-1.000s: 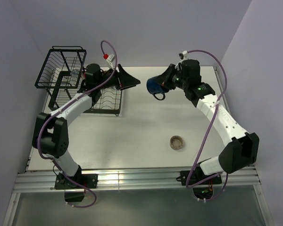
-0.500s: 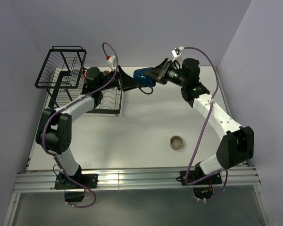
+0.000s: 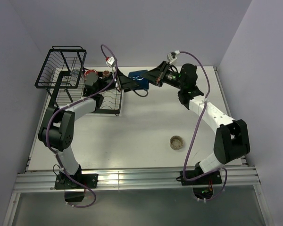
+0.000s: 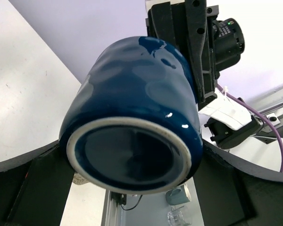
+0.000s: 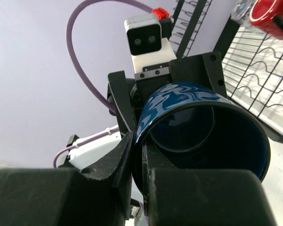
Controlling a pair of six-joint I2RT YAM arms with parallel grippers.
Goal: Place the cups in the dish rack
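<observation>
The dark blue mug (image 3: 138, 78) hangs in the air on its side, just right of the dish rack (image 3: 61, 70). My right gripper (image 3: 151, 77) is shut on its rim, the wall pinched between the fingers (image 5: 118, 165). My left gripper (image 3: 132, 81) is open, its fingers (image 4: 35, 186) straddling the mug's base (image 4: 132, 150). A red mug (image 3: 90, 74), a tan cup (image 3: 106, 73) and a clear glass (image 3: 74, 74) are in the rack. The low beige cup (image 3: 177, 141) stands on the table at the near right.
The rack's tall wire basket (image 3: 66, 59) rises at the far left, and its flat plate tray (image 3: 108, 101) lies under my left arm. The back wall is close behind both grippers. In the right wrist view the red mug (image 5: 273, 16) sits above the rack wires (image 5: 254, 75).
My right arm carried the dark blue mug left and toward the back, into the gap between my left gripper's open fingers. The left wrist turned slightly toward it.
</observation>
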